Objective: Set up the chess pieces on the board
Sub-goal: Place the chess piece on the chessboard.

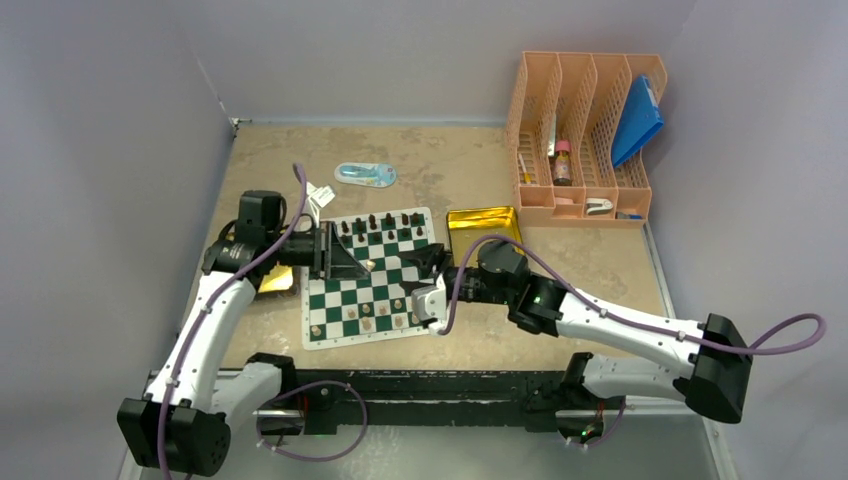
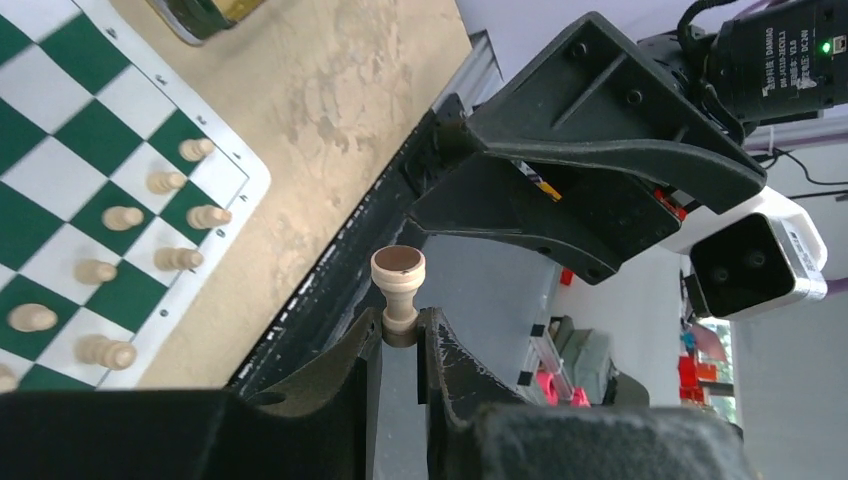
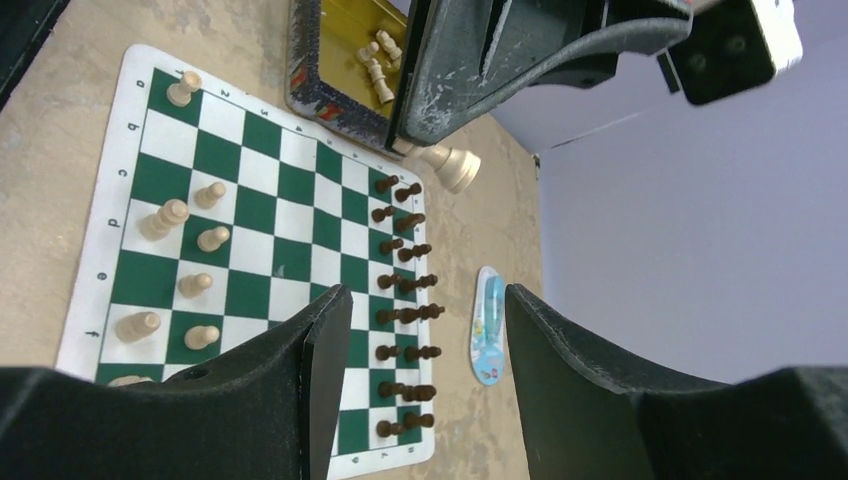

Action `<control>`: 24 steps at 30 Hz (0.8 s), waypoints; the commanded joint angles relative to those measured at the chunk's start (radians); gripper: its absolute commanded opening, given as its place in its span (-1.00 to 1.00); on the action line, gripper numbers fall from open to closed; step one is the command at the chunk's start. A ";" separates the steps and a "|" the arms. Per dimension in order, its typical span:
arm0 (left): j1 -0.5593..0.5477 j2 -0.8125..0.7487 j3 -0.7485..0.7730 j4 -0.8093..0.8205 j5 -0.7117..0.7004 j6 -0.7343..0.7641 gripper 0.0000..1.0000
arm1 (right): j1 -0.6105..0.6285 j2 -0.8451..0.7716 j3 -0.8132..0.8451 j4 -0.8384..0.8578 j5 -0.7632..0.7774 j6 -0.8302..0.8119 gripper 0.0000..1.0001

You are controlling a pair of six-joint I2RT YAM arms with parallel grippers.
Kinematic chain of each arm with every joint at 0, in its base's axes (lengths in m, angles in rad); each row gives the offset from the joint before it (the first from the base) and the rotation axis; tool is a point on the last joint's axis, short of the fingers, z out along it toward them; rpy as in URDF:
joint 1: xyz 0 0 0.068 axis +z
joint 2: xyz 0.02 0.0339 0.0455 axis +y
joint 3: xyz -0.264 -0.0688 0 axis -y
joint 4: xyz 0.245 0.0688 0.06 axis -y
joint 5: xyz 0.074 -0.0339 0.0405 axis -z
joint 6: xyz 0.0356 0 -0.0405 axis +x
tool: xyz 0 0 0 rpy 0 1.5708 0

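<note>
An orange file rack [image 1: 585, 140] stands at the far right of the tabletop [image 1: 440, 170]. A blue packet [image 1: 365, 175] lies beyond the board [image 3: 262, 215], and a gold tray [image 3: 330, 40] with loose cream pieces sits beside it. Dark pieces [image 3: 405, 285] fill 2 far rows. The left hand [image 2: 400, 330] is closed on a cream piece [image 2: 398, 285] above the board, base outward. The right hand [image 3: 425, 300] faces it nearby, spread and empty.

The flat green-and-white checkered board [image 3: 250, 230] has letters a to h printed along its near border. A black motor housing [image 2: 775, 45] bears tiny white print, including "DC 24V".
</note>
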 commanded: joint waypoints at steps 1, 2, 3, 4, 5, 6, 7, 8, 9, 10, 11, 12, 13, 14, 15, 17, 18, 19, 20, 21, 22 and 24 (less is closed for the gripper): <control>-0.043 0.003 0.024 -0.046 0.059 0.056 -1.00 | 0.024 0.020 0.071 0.016 -0.016 -0.130 0.19; -0.055 0.008 0.025 -0.051 0.062 0.060 -1.00 | 0.031 0.031 0.078 0.004 -0.010 -0.149 0.20; -0.065 0.017 0.027 -0.059 0.063 0.064 -1.00 | 0.040 0.041 0.084 -0.007 -0.005 -0.165 0.20; -0.074 0.028 0.030 -0.069 0.063 0.068 -1.00 | 0.053 0.051 0.091 -0.014 0.001 -0.176 0.20; -0.084 0.038 0.034 -0.077 0.063 0.074 -1.00 | 0.061 0.058 0.097 -0.020 0.002 -0.184 0.20; -0.088 0.045 0.036 -0.084 0.064 0.078 -1.00 | 0.069 0.067 0.102 -0.026 -0.001 -0.195 0.20; -0.092 0.051 0.039 -0.088 0.063 0.079 -1.00 | 0.078 0.068 0.104 -0.026 -0.003 -0.202 0.20; -0.097 0.054 0.041 -0.089 0.065 0.079 -1.00 | 0.086 0.076 0.105 -0.025 -0.004 -0.211 0.20; -0.101 0.056 0.043 -0.088 0.064 0.080 -1.00 | 0.095 0.081 0.108 -0.025 -0.005 -0.218 0.20; -0.105 0.057 0.046 -0.088 0.066 0.080 -1.00 | 0.100 0.088 0.112 -0.030 -0.005 -0.227 0.19; -0.109 0.060 0.047 -0.089 0.066 0.080 -1.00 | 0.106 0.094 0.116 -0.037 -0.002 -0.236 0.19; -0.112 0.061 0.050 -0.091 0.068 0.081 -1.00 | 0.111 0.100 0.120 -0.042 0.003 -0.244 0.17; -0.115 0.065 0.051 -0.092 0.067 0.083 -1.00 | 0.116 0.105 0.124 -0.046 0.009 -0.250 0.15; -0.119 0.066 0.052 -0.091 0.068 0.083 -1.00 | 0.121 0.108 0.127 -0.049 0.012 -0.253 0.11; -0.121 0.068 0.052 -0.092 0.068 0.083 -1.00 | 0.123 0.110 0.129 -0.053 0.011 -0.258 0.08; -0.128 0.071 0.052 -0.093 0.070 0.083 -1.00 | 0.123 0.118 0.128 -0.055 0.006 -0.262 0.00; -0.131 0.072 0.055 -0.095 0.070 0.084 -1.00 | 0.124 0.123 0.126 -0.055 0.009 -0.265 -0.02; -0.134 0.074 0.059 -0.096 0.069 0.086 -1.00 | 0.124 0.127 0.128 -0.059 0.014 -0.266 -0.05; -0.136 0.075 0.066 -0.100 0.068 0.089 -1.00 | 0.123 0.132 0.131 -0.068 0.021 -0.268 -0.10; -0.137 0.078 0.071 -0.106 0.065 0.091 -1.00 | 0.124 0.134 0.133 -0.074 0.032 -0.262 -0.15; -0.138 0.081 0.079 -0.111 0.065 0.095 -1.00 | 0.124 0.135 0.132 -0.074 0.045 -0.255 -0.22; -0.138 0.082 0.091 -0.113 0.061 0.094 -1.00 | 0.123 0.134 0.123 -0.060 0.080 -0.223 -0.38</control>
